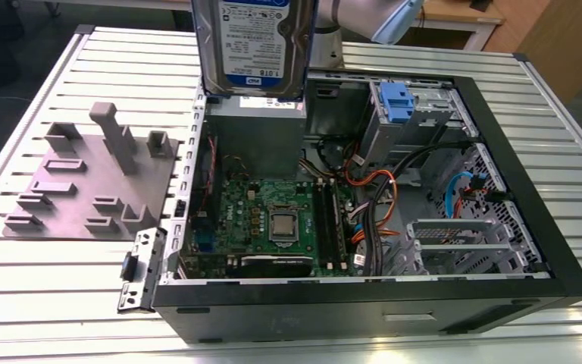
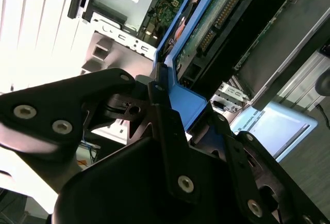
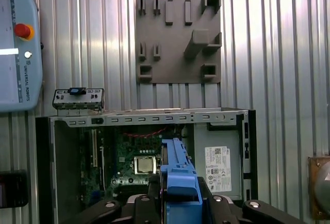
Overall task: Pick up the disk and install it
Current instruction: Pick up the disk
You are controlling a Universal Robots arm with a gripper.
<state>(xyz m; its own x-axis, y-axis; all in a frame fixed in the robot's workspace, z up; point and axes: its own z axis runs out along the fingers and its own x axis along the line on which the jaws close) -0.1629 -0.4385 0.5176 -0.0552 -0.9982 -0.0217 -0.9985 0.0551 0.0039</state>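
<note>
robot lab: slatted aluminium bench (image 1: 48, 292), teach pendant (image 3: 15, 48)

Bright, even light from above in the exterior view: the slatted table (image 1: 58, 280) shines pale, the disk (image 1: 248, 45) label glows white, and the posts on the grey fixture plate (image 1: 84, 189) throw only soft, short shadows. Inside the computer case (image 1: 372, 312) it's dimmer, with shade pooling around the boards. In the second wrist view the table slats burn out to white glare while my gripper (image 2: 188, 105) reads almost black. In the first wrist view, streaky sheen runs along the slats.
</note>
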